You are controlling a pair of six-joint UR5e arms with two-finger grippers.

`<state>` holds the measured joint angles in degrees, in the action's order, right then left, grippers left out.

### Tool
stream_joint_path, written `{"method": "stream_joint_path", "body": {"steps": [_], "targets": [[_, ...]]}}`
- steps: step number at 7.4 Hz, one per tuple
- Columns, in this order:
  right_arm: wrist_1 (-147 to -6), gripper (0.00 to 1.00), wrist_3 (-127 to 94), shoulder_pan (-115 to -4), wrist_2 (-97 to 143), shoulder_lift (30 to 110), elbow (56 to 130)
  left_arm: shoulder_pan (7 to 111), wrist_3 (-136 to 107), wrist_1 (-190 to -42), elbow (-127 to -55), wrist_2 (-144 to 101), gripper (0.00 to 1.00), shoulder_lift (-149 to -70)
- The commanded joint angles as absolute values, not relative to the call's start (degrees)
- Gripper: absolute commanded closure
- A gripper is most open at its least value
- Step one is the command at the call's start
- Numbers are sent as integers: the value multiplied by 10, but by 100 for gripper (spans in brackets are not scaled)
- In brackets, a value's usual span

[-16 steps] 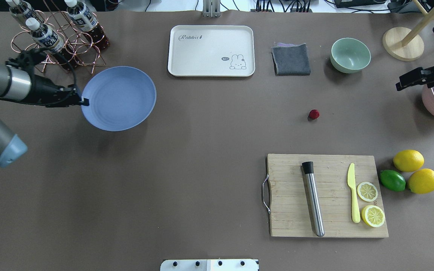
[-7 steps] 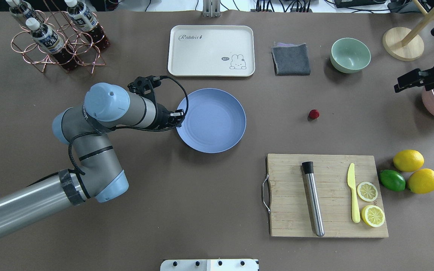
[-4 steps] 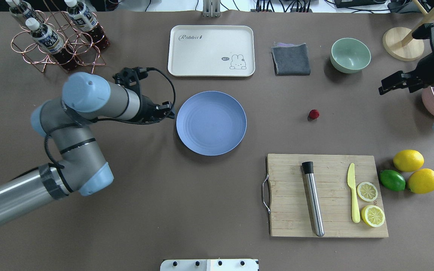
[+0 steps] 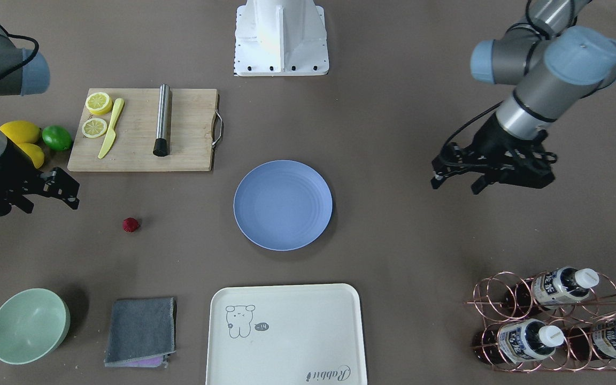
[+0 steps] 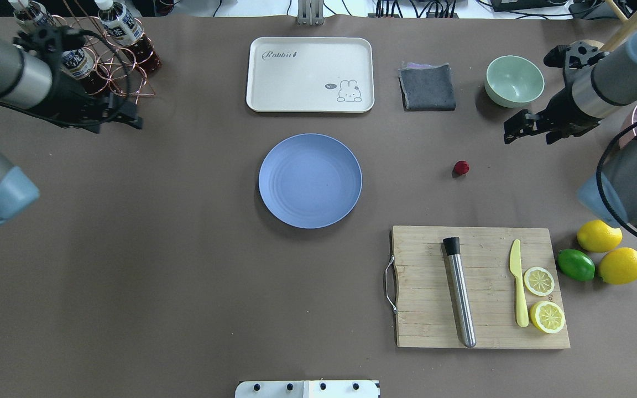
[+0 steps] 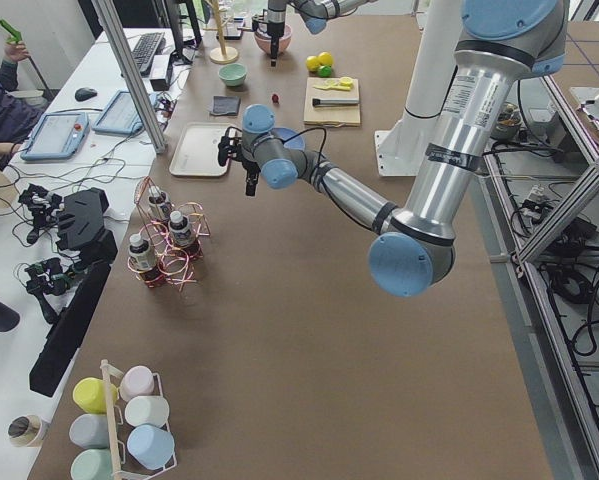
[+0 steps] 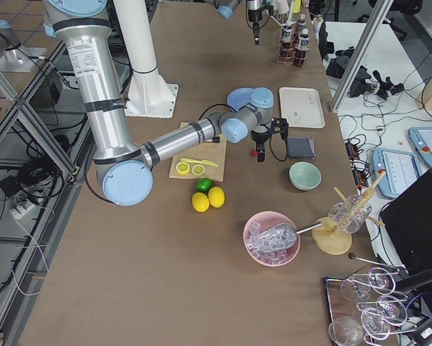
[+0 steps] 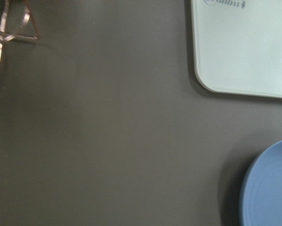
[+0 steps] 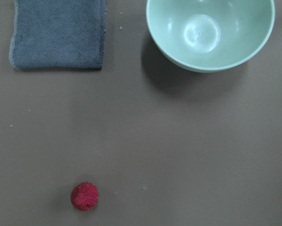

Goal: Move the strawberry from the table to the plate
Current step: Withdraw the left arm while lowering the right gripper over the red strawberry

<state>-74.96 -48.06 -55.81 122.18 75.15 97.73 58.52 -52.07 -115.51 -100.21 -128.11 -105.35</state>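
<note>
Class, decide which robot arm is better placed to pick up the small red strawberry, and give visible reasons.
Right. The right gripper hovers open close to the small dark-red strawberry; the left gripper is far off, beyond the round blue plate, near the copper bottle rack.

Right gripper [image 5: 526, 132] hangs over the table [image 5: 186, 276]. The strawberry [image 5: 461, 167] sits on the table just inward of it, a touch nearer the robot and clear of the fingers. Beyond this gripper is the bowl [image 5: 514, 80], with the cloth [image 5: 428, 87] beside the bowl, further inward. On the gripper's near side, toward the robot, lies the cutting board [image 5: 479, 287]. Well inward, past the strawberry, lies the plate [image 5: 310, 181], between the two grippers. Left gripper [image 5: 119, 122] is out by the bottle rack [image 5: 97, 66], which stands just beyond it. Inward of that gripper lies the tray [image 5: 310, 74], behind the plate.
</note>
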Motion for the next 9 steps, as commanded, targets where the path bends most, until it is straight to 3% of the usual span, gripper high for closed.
{"method": "stream_joint_path", "body": {"steps": [1, 3, 5, 8, 9], "targets": [[-746, 10, -518, -513, 1190, 717, 944, 700, -339, -1150, -999, -1360, 2, -965], [-747, 18, -531, -488, 1171, 713, 939, 778, -246, -1150, -952, -1411, 2, -952], [-746, 19, -532, -471, 1152, 671, 887, 793, -221, -1150, -950, -1412, 2, -934], [-746, 19, -531, -455, 1139, 662, 871, 797, -221, -1151, -948, -1412, 2, -933], [-746, 23, -531, -448, 1128, 663, 870, 797, -221, -1150, -948, -1411, 2, -933]]}}
